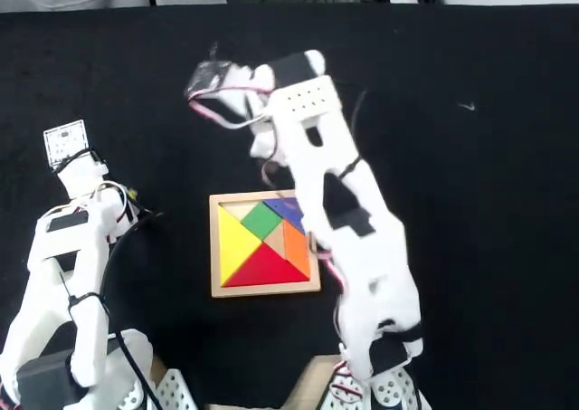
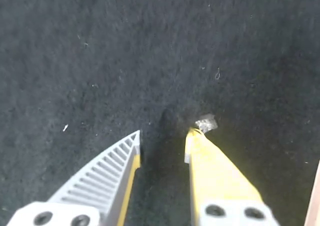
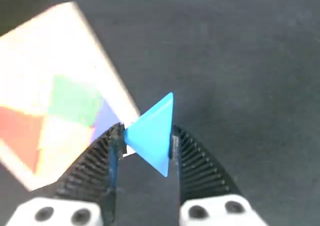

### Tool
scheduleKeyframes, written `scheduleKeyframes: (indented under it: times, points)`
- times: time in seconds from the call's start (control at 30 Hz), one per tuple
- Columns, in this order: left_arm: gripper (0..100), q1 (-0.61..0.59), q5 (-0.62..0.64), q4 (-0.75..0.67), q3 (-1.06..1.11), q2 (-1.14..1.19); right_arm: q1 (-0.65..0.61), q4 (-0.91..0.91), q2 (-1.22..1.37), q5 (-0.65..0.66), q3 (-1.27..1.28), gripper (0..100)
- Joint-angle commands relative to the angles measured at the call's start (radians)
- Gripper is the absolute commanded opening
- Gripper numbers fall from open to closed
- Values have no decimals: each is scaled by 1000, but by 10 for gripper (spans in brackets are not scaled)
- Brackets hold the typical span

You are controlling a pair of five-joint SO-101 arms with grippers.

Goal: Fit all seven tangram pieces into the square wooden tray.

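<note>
Everywhere black cloth (image 1: 488, 202), tray (image 1: 214, 247) central, triangle (image 3: 152, 133) gripped

The black tabletop (image 1: 488, 211) is evenly lit from above; the wooden tray (image 3: 82, 31) is washed out by glare in the right wrist view.

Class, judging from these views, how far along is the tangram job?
Done: yellow, red, green, orange and purple pieces lie in the wooden tray. In hand: the right gripper clamps a light blue triangle near the tray's corner. Left: seating that triangle; tan patches in the tray may be gaps. The left gripper hangs open over bare cloth.
</note>
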Motion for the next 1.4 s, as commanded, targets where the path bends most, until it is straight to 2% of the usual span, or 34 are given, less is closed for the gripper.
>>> scheduleKeyframes:
  times: [0.0, 0.13, 0.3, 0.43, 0.6, 0.97, 1.2, 1.37]
  points:
    - [159, -2, 3, -15, -7, -20, -100, -31, -271, 78, 349, 18]
    - [159, -4, 3, -15, -7, -20, -181, -226, -355, 84, 599, 18]
    - [159, -4, 3, -15, -7, -20, -249, -356, -374, 83, 713, 19]
    - [159, -4, 3, -15, -7, -20, -255, -385, -372, 84, 716, 25]
    - [159, -1, 3, -15, -7, -20, -249, -430, -328, 89, 708, 104]
    - [159, 1, 3, -15, -7, -20, -247, -450, -272, 112, 707, 87]
    - [159, 1, 3, -15, -7, -20, -247, -446, -266, 112, 713, 276]
    - [159, 1, 3, -15, -7, -20, -247, -446, -272, 115, 708, 240]
